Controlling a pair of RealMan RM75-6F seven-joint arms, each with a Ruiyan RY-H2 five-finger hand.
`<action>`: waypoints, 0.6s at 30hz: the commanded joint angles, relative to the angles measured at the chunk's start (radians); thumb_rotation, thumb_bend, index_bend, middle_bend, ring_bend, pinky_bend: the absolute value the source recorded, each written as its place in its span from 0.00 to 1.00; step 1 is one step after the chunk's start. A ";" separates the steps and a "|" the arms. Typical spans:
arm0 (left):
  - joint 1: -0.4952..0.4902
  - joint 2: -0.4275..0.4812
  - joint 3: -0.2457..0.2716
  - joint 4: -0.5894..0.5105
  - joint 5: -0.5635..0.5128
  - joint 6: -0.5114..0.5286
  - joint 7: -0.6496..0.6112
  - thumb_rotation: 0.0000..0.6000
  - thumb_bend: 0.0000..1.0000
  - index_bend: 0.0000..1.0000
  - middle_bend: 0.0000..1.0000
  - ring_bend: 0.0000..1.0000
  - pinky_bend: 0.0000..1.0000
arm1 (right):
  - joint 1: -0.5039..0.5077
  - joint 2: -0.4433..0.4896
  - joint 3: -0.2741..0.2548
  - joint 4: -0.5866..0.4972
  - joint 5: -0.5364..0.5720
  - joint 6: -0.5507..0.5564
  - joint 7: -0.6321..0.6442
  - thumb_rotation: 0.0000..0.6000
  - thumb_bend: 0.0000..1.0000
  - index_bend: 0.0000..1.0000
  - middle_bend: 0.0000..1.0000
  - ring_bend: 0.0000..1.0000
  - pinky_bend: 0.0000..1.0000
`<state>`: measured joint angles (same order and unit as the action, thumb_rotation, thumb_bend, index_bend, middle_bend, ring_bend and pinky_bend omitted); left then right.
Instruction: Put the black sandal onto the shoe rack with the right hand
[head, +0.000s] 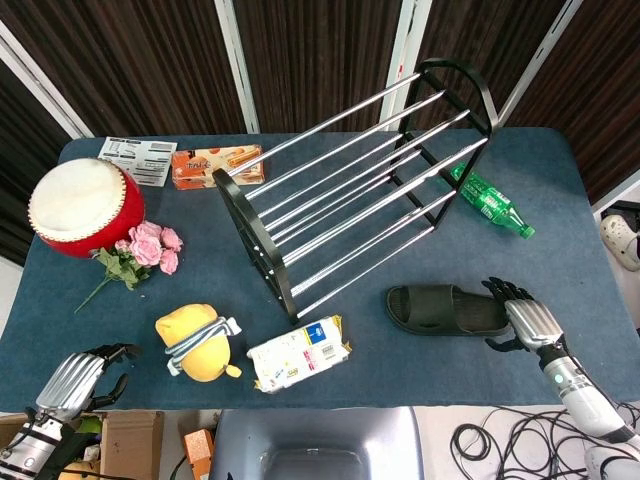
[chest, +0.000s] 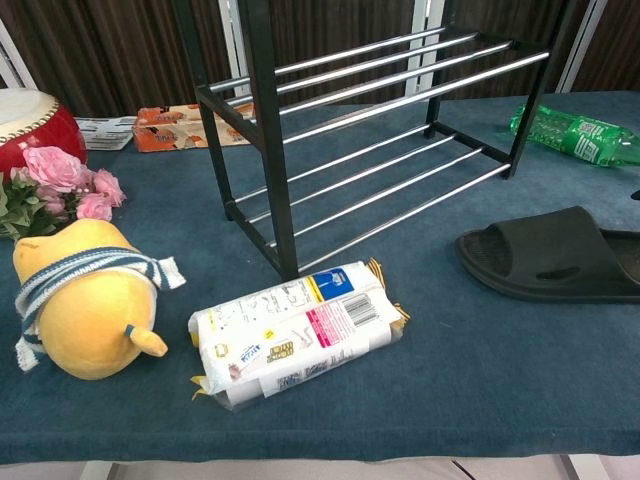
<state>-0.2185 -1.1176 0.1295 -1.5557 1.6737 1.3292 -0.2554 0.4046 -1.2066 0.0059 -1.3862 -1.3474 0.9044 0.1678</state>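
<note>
The black sandal (head: 445, 308) (chest: 555, 258) lies flat on the blue table, in front of the right end of the shoe rack (head: 360, 170) (chest: 380, 110), a black frame with chrome bars. My right hand (head: 522, 318) is at the sandal's right end, with spread fingers above and below that end; no firm grip shows. The chest view shows only a dark fingertip of it at the right edge. My left hand (head: 80, 378) hangs at the table's front left corner, holding nothing, its fingers loosely apart.
A white snack packet (head: 300, 352) and a yellow plush toy (head: 195, 342) lie in front of the rack. A red drum (head: 85, 208), pink flowers (head: 145, 250) and an orange box (head: 215, 165) are at the left. A green bottle (head: 490, 203) lies behind the rack's right end.
</note>
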 joint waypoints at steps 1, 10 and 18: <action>0.001 0.001 -0.001 0.000 -0.001 0.003 -0.002 1.00 0.52 0.36 0.41 0.41 0.56 | 0.001 0.001 0.001 -0.004 0.004 -0.004 -0.006 1.00 0.15 0.00 0.00 0.00 0.11; 0.002 0.002 -0.003 0.001 -0.002 0.004 -0.005 1.00 0.52 0.36 0.40 0.41 0.56 | 0.008 0.003 0.006 -0.008 0.022 -0.025 -0.018 1.00 0.15 0.00 0.00 0.00 0.11; 0.004 0.005 -0.003 -0.002 -0.004 0.005 -0.007 1.00 0.52 0.36 0.41 0.41 0.56 | 0.025 -0.009 0.013 0.006 0.056 -0.071 -0.032 1.00 0.15 0.00 0.00 0.00 0.11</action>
<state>-0.2146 -1.1126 0.1262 -1.5581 1.6700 1.3343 -0.2623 0.4265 -1.2121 0.0172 -1.3832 -1.2958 0.8370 0.1392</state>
